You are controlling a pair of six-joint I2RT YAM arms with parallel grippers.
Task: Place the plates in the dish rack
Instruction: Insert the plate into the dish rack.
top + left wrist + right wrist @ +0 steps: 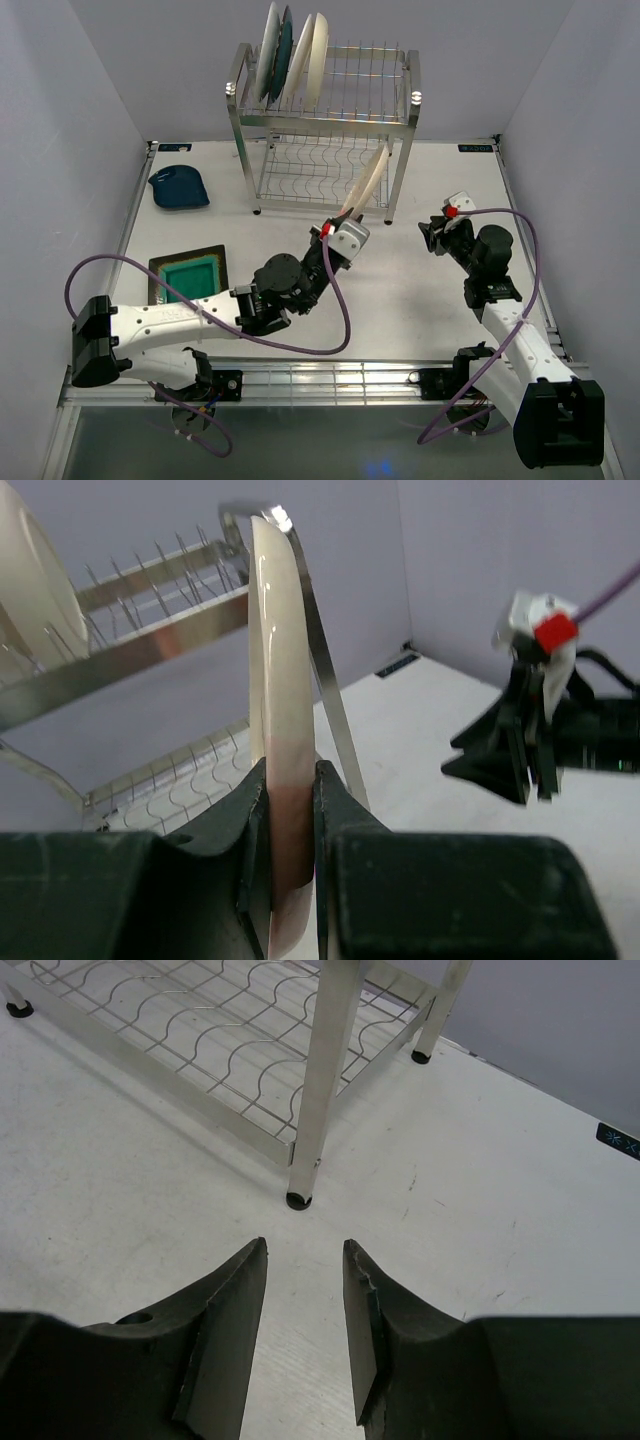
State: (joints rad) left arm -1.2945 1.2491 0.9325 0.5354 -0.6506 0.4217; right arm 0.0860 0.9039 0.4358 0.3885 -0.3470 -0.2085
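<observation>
Nearest my bases, the square green plate [188, 275] lies flat on the table [400, 320], left of my left arm. My left gripper [290, 810] is pinched on the rim of a pale cream plate [280, 680], which it holds on edge, tilted, in front of the dish rack's [330, 122] front right post, at upper-shelf level; I cannot tell whether plate and post touch. My right gripper [305, 1260] hovers just off that post's foot, jaws parted, nothing between them. Farther left, a small dark blue plate [179, 188] sits on the table beside the rack. On the upper shelf, left end, four plates stand in slots: white [268, 55], dark teal [285, 50], two cream [315, 55].
</observation>
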